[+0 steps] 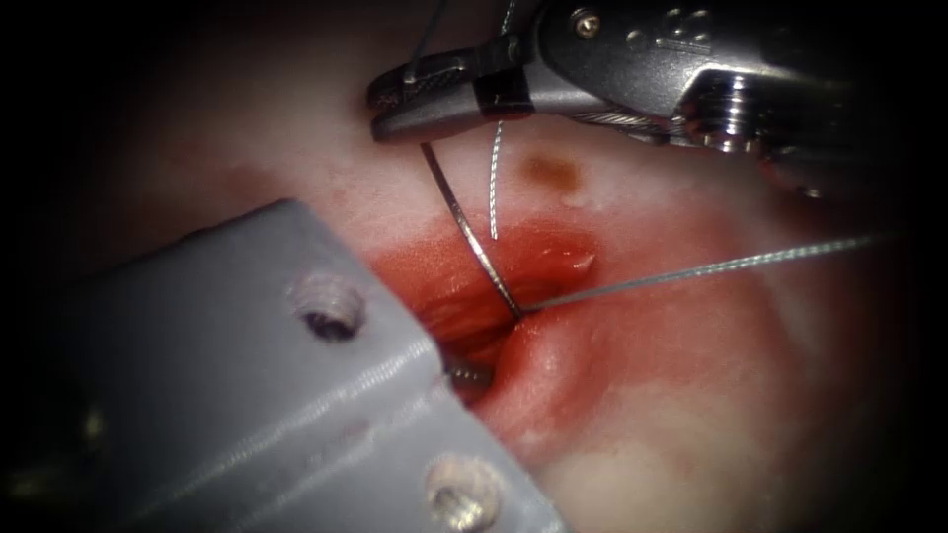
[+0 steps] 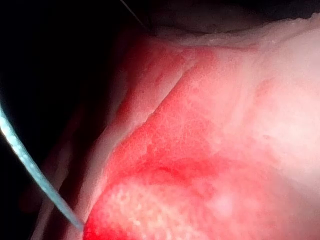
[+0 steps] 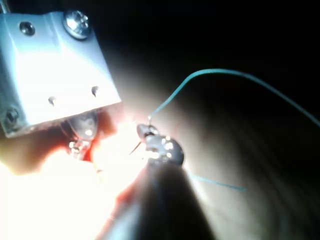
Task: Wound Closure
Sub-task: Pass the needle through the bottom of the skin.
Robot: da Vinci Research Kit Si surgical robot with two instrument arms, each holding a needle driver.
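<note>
- right pincer [image 1: 390, 107] comes in from upper right in the endoscope view; jaws closed on the needle [image 1: 472, 237] near one end of its curve
- needle runs down from that grip in a thin steel arc into the cut [image 1: 474, 316]; its lower end meets the tissue [image 1: 691, 395] at the cut's right lip – right where the thread [image 1: 711, 266] comes out; I judge it seated in the tissue there, but tip vs. tail end I cannot tell
- thread leaves that point and runs taut toward the right edge; a short loose strand [image 1: 494, 183] hangs just below the right pincer, beside the needle; another strand rises above the jaws
- left tool: large grey block [image 1: 247, 395] (part of the arm, not the jaws) covers the lower left; left pincer's state cannot be told; something metallic [image 1: 472, 373] glints at the cut's lower end beside the block – could be its tip, unsure
- left wrist view: wet red tissue up close with a thread [image 2: 30, 170] crossing into it
- right wrist view: the right pincer [image 3: 150, 137] in heavy glare, teal thread [image 3: 225, 75] arcing off it
- doing it well, my judgement: keep the grip square and firm so the needle can't swivel; follow its curve by wrist rotation rather than a straight pull; keep the loose strand out of the jaws; don't load the taut thread sideways against the lip
- tissue look: pale and glossy away from the cut, soaked with red fluid [image 1: 553, 257] around it; right lip swollen and rounded; small brown spot [image 1: 551, 173] above the cut
</note>
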